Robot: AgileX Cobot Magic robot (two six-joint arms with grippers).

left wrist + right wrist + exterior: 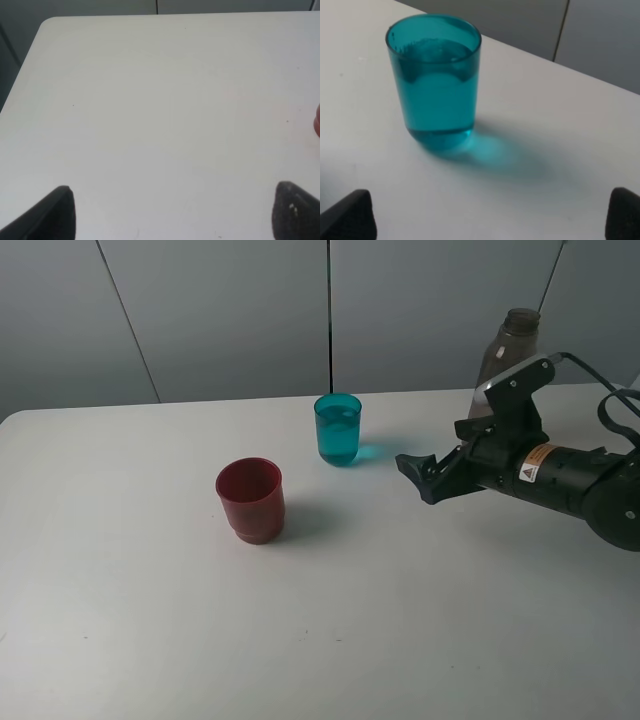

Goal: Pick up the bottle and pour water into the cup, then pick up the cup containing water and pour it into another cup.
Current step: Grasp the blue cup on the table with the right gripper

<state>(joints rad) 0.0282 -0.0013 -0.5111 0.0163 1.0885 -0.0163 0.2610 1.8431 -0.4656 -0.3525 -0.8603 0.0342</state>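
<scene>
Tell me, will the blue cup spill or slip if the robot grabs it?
The cup looks nearly full of water, so it is probably heavy for its size and could slosh over if jerked. Its smooth, straight sides may be slippery. Being slim and tall, it might tip if pushed near the rim.

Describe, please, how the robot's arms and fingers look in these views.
The right arm is black and rounded, with a yellow warning label, a black-and-silver bracket on top and a looping black cable. The right fingers and the left fingers are plain black.
</scene>
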